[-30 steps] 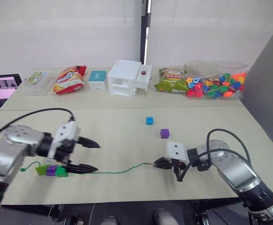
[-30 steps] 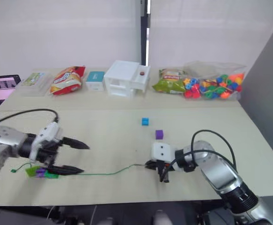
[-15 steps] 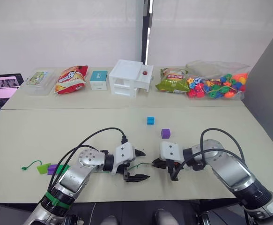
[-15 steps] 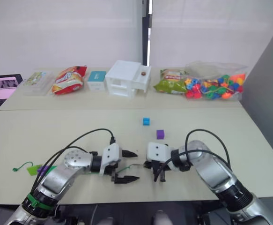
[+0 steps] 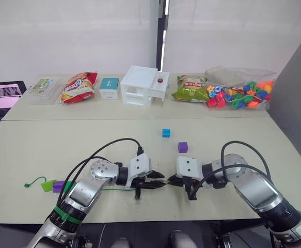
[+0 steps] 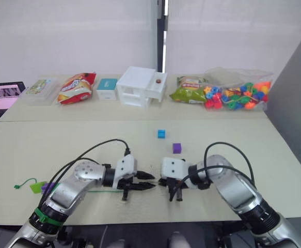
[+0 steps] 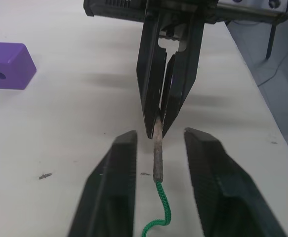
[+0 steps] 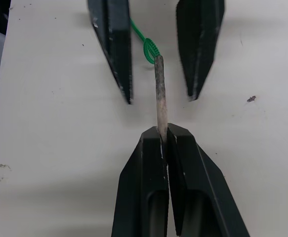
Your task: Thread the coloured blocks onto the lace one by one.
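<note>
Cream matte table top (image 5: pixel 62 139). Thin bright green cord lace (image 7: pixel 161 212) with dull grey stiff tip (image 8: pixel 159 94). Small blue plastic cube (image 5: pixel 165 133). Small purple plastic cube (image 7: pixel 10 65). Threaded cubes: light green (image 5: pixel 48 185), purple (image 5: pixel 58 186). Black two-finger left gripper (image 7: pixel 156 173) and black right gripper (image 8: pixel 164 136), both with white housings. Clear bag of multicoloured round beads (image 5: pixel 239 94): red, orange, blue, green.

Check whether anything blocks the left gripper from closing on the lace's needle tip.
Nothing visible does. The left gripper is open with the needle tip between its fingers, held off the table. The right gripper pinches the tip's far end, beyond the left fingertips.
</note>
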You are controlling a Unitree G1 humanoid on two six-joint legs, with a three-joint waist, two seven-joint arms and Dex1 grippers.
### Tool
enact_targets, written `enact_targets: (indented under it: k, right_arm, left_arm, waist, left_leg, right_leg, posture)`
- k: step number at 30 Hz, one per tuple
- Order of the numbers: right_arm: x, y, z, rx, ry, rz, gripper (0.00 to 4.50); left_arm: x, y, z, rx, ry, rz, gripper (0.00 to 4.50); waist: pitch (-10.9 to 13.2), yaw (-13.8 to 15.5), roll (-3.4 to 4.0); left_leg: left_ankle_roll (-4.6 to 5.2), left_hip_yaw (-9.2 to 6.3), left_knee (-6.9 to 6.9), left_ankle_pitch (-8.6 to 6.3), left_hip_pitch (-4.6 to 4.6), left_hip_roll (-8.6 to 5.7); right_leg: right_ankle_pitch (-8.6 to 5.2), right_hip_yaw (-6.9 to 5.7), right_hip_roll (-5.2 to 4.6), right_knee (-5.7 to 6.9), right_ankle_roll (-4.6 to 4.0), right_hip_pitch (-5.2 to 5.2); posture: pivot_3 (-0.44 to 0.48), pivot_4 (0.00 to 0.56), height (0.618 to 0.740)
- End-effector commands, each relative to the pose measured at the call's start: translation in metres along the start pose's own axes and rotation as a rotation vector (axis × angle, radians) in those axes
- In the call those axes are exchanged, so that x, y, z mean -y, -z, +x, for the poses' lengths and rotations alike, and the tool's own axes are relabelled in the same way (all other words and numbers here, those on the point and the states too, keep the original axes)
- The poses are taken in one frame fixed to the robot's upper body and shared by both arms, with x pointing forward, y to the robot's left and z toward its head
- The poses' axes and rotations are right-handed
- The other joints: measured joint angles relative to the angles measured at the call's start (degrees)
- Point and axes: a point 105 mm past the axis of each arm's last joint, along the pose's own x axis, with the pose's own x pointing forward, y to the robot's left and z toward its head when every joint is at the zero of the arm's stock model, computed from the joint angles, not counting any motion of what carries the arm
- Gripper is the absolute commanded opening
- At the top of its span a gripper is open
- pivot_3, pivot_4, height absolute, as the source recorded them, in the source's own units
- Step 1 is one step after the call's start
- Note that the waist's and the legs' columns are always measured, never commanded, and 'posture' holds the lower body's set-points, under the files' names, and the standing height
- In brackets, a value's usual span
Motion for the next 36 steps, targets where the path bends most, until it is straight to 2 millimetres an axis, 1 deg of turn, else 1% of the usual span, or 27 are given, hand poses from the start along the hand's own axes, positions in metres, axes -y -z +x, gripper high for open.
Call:
enact_targets:
  k: [1, 8, 12, 15, 17, 18, 21, 25, 31, 34, 36]
  right_arm:
    - [-0.002, -0.005, -0.003, 0.006, 0.008, -0.017, 0.00]
    - [-0.002, -0.006, -0.004, 0.006, 0.011, -0.017, 0.00]
    - [-0.002, -0.006, -0.004, 0.003, 0.011, -0.018, 0.00]
    - [-0.002, -0.005, -0.004, 0.002, 0.011, -0.017, 0.00]
    - [-0.002, -0.005, -0.004, 0.001, 0.011, -0.016, 0.00]
    - [-0.003, -0.004, -0.004, 0.000, 0.011, -0.016, 0.00]
    - [-0.002, -0.004, -0.004, 0.001, 0.011, -0.014, 0.00]
    - [-0.002, -0.005, -0.004, 0.003, 0.012, -0.012, 0.00]
    - [-0.002, -0.004, -0.005, -0.001, 0.016, -0.010, 0.00]
    - [-0.002, -0.005, -0.005, 0.000, 0.017, -0.009, 0.00]
    - [-0.002, -0.005, -0.005, 0.000, 0.017, -0.009, 0.00]
  left_arm:
    - [0.000, 0.000, -0.001, -0.019, 0.010, 0.025, 0.02]
    - [-0.004, 0.001, 0.000, -0.029, -0.001, 0.026, 0.02]
    - [-0.004, -0.007, -0.003, 0.006, 0.000, 0.024, 0.02]
    - [-0.005, -0.012, -0.006, -0.001, 0.001, 0.052, 0.02]
    - [-0.004, -0.013, -0.009, -0.019, 0.010, 0.070, 0.71]
    - [-0.004, -0.013, -0.009, -0.028, 0.012, 0.077, 0.98]
    - [-0.007, -0.009, -0.007, -0.059, 0.000, 0.095, 1.93]
    - [-0.008, -0.003, -0.004, -0.079, 0.002, 0.094, 1.93]
    - [-0.005, -0.004, 0.000, -0.072, 0.029, 0.076, 1.93]
    - [-0.005, -0.007, 0.001, -0.057, 0.033, 0.072, 1.13]
    - [-0.004, -0.007, 0.002, -0.055, 0.035, 0.070, 0.50]
  waist:
    - [0.0, 0.0, 0.00]
    - [0.0, 0.1, 0.00]
    - [0.0, 0.0, 0.00]
    - [0.0, 0.0, 0.00]
    - [0.0, 0.0, 0.00]
    - [0.0, 0.0, 0.00]
    - [0.0, 0.0, 0.00]
    - [0.0, 0.1, 0.00]
    - [0.0, 0.1, 0.00]
    - [0.0, 0.1, 0.00]
    - [0.0, 0.0, 0.00]
  left_leg:
    - [0.00, 0.00, 0.00, 0.00, 0.00, 0.00]
    - [0.00, 0.00, 0.00, 0.00, -0.01, -0.01]
    - [0.00, -0.01, 0.00, 0.00, 0.00, 0.00]
    - [0.00, -0.01, 0.00, 0.00, 0.00, 0.00]
    - [0.00, -0.01, 0.00, 0.00, 0.00, 0.00]
    - [0.00, -0.01, 0.00, 0.00, -0.01, 0.00]
    - [0.00, -0.01, 0.00, 0.00, 0.00, 0.00]
    - [0.00, -0.01, 0.00, 0.00, -0.01, -0.01]
    - [0.00, -0.01, 0.00, 0.00, -0.01, -0.01]
    - [0.00, -0.01, 0.00, 0.00, -0.01, -0.01]
    - [0.00, -0.01, 0.00, 0.00, -0.01, -0.01]
  right_leg:
    - [0.00, 0.00, 0.00, 0.00, 0.00, 0.00]
    - [0.00, 0.00, 0.00, -0.01, 0.00, 0.01]
    - [0.00, 0.00, 0.00, 0.00, 0.00, 0.00]
    - [0.00, 0.00, 0.00, -0.01, 0.00, 0.00]
    - [0.00, 0.00, 0.00, 0.00, 0.00, 0.00]
    - [0.00, 0.00, 0.00, -0.01, 0.00, 0.00]
    - [0.00, 0.00, 0.00, -0.02, 0.00, 0.01]
    - [0.00, 0.00, 0.00, -0.01, 0.00, 0.01]
    - [0.00, 0.00, 0.00, -0.02, 0.00, 0.00]
    - [0.00, 0.00, 0.00, -0.02, 0.00, 0.01]
    - [0.00, 0.00, 0.00, -0.02, 0.00, 0.01]
  posture:
    - [0.000, 0.150, 0.740]
    - [0.000, 0.150, 0.740]
    - [0.000, 0.150, 0.740]
    - [0.000, 0.150, 0.740]
    - [0.000, 0.150, 0.740]
    - [0.000, 0.150, 0.740]
    - [0.000, 0.150, 0.740]
    - [0.000, 0.150, 0.740]
    - [0.000, 0.150, 0.740]
    - [0.000, 0.150, 0.740]
    - [0.000, 0.150, 0.740]
